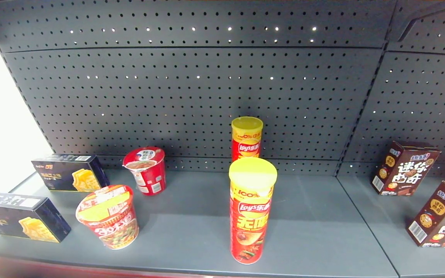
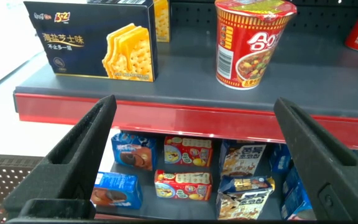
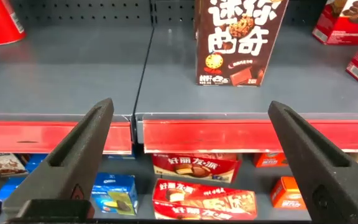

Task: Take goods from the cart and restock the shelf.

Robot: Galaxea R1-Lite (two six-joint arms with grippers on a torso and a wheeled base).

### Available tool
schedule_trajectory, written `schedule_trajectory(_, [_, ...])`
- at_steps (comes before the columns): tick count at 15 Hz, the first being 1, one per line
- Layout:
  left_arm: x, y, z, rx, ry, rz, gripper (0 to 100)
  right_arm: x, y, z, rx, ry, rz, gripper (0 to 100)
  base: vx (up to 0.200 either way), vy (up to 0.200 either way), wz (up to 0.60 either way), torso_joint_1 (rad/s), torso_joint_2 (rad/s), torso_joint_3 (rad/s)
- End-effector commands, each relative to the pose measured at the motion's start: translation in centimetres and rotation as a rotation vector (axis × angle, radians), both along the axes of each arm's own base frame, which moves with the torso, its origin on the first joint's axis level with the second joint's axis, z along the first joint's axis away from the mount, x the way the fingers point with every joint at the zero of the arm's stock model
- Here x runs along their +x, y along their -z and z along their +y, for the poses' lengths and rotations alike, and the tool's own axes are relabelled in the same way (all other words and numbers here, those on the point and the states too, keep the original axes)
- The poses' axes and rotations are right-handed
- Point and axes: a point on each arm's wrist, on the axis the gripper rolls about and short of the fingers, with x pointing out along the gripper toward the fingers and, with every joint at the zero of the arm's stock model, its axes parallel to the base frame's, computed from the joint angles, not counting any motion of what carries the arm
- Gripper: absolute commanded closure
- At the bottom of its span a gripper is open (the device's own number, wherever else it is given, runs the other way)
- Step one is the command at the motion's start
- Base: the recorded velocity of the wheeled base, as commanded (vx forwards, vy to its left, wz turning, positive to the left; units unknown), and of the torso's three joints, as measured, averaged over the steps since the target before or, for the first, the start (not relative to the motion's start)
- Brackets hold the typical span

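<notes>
On the grey shelf (image 1: 191,227) stand two red chip cans with yellow lids, one in front (image 1: 250,210) and one behind (image 1: 247,138). Left of them are two red cup noodles (image 1: 108,216) (image 1: 146,170) and two dark cracker boxes (image 1: 21,217) (image 1: 70,172). Two brown cookie boxes (image 1: 404,168) (image 1: 444,218) stand on the right. My left gripper (image 2: 196,104) is open and holds nothing, in front of the shelf's red edge (image 2: 185,115), below a cracker box (image 2: 98,37) and a cup noodle (image 2: 250,40). My right gripper (image 3: 192,106) is open too, facing a brown cookie box (image 3: 238,40).
A perforated dark back panel (image 1: 191,96) closes the shelf behind. Bare shelf floor lies between the chip cans and the brown boxes. The lower shelf holds blue and red snack boxes (image 2: 185,180) (image 3: 197,183). More red boxes (image 3: 347,25) stand at the far right.
</notes>
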Motion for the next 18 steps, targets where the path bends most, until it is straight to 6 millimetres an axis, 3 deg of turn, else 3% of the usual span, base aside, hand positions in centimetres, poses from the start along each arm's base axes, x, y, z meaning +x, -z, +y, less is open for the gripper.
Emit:
schedule_trajectory(1, [0.01, 0.0, 0.0, -0.002, 0.0, 0.001, 0, -0.07, 0.09, 0.0, -0.003, -0.004, -0.009, 0, 0.0, 0.0, 0.0, 0.0, 0.0, 0.0])
schedule_trajectory(18, [0.01, 0.0, 0.03, -0.005, -0.01, 0.001, 0, -0.07, 0.09, 0.01, -0.003, -0.008, -0.009, 0, -0.012, 0.0, 0.0, 0.0, 0.0, 0.0])
